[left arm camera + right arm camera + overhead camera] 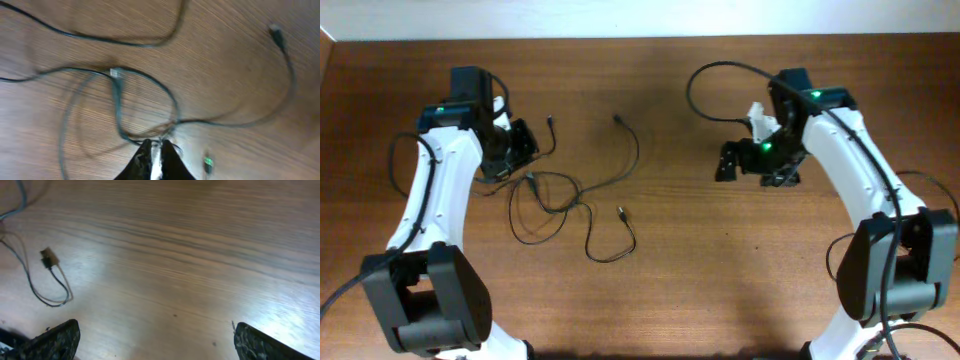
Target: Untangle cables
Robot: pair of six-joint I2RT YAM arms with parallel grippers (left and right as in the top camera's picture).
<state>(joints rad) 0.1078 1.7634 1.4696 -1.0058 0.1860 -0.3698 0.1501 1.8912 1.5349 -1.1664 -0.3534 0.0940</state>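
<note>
Treating thin black flexible cables (117,100), mid-frame, as light, limp, slippery; pinching mid-strand beside crossings, not plugs. Holding left gripper (156,147) nearly shut, empty; holding right gripper (157,337) spread, empty.

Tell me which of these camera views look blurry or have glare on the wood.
Overhead: sharp and evenly lit, the cables crisp against the table. Left wrist: soft all over, the cables smeared. Right wrist: pale glare across the table at lower right, the fingers of the right gripper dark in the bottom corners.
</note>
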